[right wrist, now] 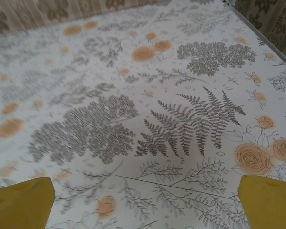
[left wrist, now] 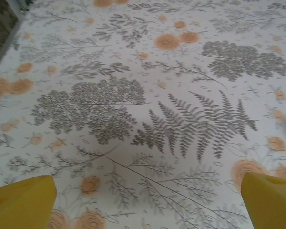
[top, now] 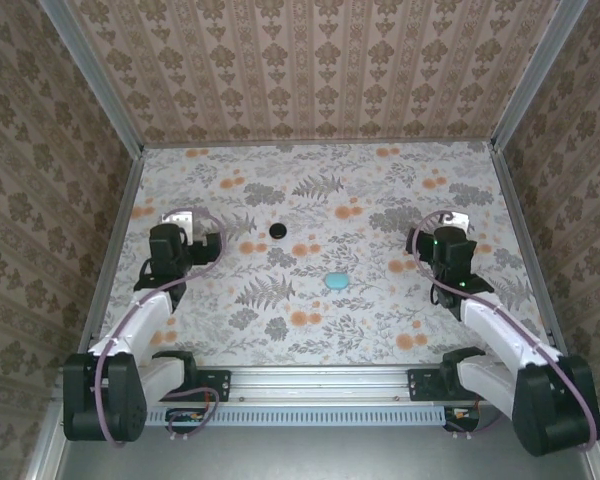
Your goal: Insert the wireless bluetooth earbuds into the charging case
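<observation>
**Both tools released, nothing held**

At the left tool [left wrist: 145, 200]: spread fully wide, yellow fingertips [left wrist: 24, 202] out at the lower corners of the wrist view. Between them only the bare floral-printed tabletop [left wrist: 148, 119], with nothing gripped or touched.

At the right tool [right wrist: 144, 202]: likewise let go, yellow fingertips [right wrist: 269, 202] far apart over the same fern-and-rose print, with nothing between them.

From the top view: small light turquoise-blue oval plastic charging case [top: 335, 281] lying on the tabletop, roughly midway between the two arms and well apart from both tools. Small black round disc [top: 278, 230] farther back and to the left of the case, not touching it. Left tool over the left part of the tabletop, right tool over the right part.
</observation>
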